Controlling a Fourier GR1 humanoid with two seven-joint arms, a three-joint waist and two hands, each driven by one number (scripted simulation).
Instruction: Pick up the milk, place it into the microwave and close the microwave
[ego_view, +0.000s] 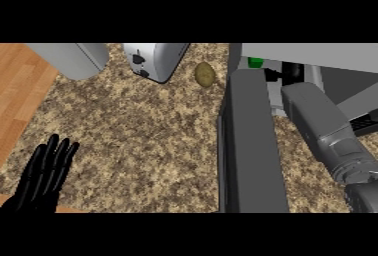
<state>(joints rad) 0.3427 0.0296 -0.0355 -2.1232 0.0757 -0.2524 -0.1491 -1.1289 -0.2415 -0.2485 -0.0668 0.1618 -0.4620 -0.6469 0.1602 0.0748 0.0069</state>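
Note:
The microwave (310, 51) stands at the right of the counter. Its dark grey door (251, 145) hangs open and juts toward me. My right forearm (325, 130) reaches past the door into the microwave's opening. Only a black bit of my right hand (292, 71) shows there, the rest is hidden. A small green piece (255, 62), possibly the top of the milk, shows just inside the opening, left of that hand. The rest of the milk is out of sight. My left hand (46, 172) rests open at the lower left, fingers straight and pointing up.
A silver toaster (155, 59) stands at the back centre, with a grey object (74, 59) to its left. An olive-brown oval item (205, 74) lies between the toaster and the microwave door. Wood surface (18, 90) borders the speckled counter (140, 135) at the left.

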